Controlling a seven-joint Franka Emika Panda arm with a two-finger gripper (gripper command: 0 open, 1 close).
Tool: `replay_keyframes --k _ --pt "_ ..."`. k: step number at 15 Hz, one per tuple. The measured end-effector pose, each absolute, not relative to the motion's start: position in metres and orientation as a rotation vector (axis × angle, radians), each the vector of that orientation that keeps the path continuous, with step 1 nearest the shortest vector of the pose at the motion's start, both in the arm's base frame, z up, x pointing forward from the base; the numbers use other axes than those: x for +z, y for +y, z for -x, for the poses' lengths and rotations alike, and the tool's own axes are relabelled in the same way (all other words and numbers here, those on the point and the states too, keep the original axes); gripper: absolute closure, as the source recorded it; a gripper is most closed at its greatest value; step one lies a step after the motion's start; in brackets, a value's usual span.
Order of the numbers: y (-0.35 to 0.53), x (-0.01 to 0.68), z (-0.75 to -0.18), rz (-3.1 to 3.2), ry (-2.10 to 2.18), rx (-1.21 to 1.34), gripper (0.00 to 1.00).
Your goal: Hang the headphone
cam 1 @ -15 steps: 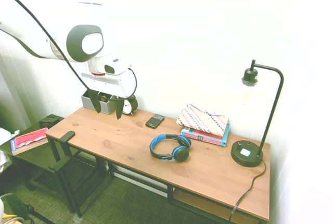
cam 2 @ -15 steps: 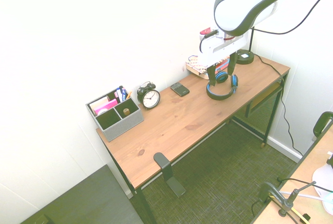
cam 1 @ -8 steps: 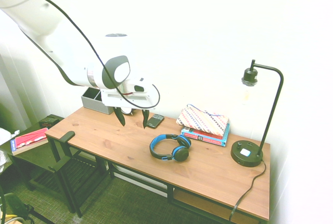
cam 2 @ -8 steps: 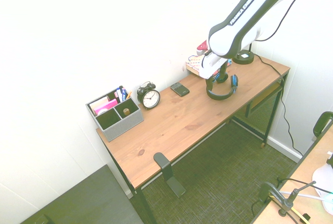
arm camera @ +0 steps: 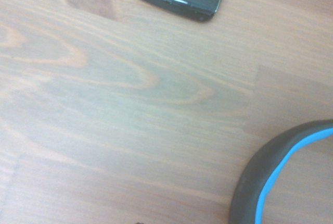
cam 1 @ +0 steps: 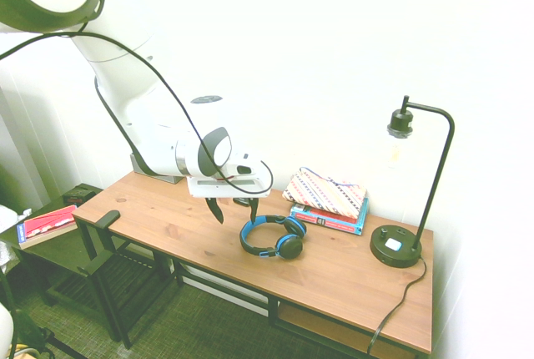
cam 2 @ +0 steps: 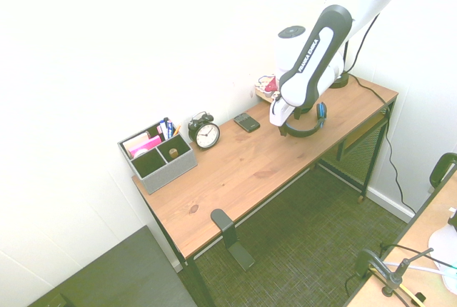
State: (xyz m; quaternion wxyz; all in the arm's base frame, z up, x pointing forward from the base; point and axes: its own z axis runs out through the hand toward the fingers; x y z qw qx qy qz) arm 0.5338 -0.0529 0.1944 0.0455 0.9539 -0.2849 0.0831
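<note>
My jaws (cam 1: 233,209) hang spread and empty just at nine o'clock of the headphone (cam 1: 273,236), which lies flat on the counter (cam 1: 334,280). Coming down off the thin headband, I judge I could shove it toward the books (cam 1: 332,218) instead of gripping.

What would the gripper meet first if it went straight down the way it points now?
Probably bare desk top. The gripper points down with open fingers just beside the headphone, whose blue band lies at the wrist view's edge, so depth is uncertain.

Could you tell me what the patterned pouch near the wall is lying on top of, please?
The patterned pouch lies on a stack of books on the desk. Only the stack's front edge shows; the pouch covers the rest.
</note>
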Motion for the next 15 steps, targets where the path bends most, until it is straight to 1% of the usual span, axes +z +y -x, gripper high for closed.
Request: replay_keyframes --k 4,15 --pt "-0.057 0.174 -0.540 -2.895 -0.920 0.234 1.00" --pt "-0.052 0.159 -0.543 -2.899 -0.989 0.195 1.00"
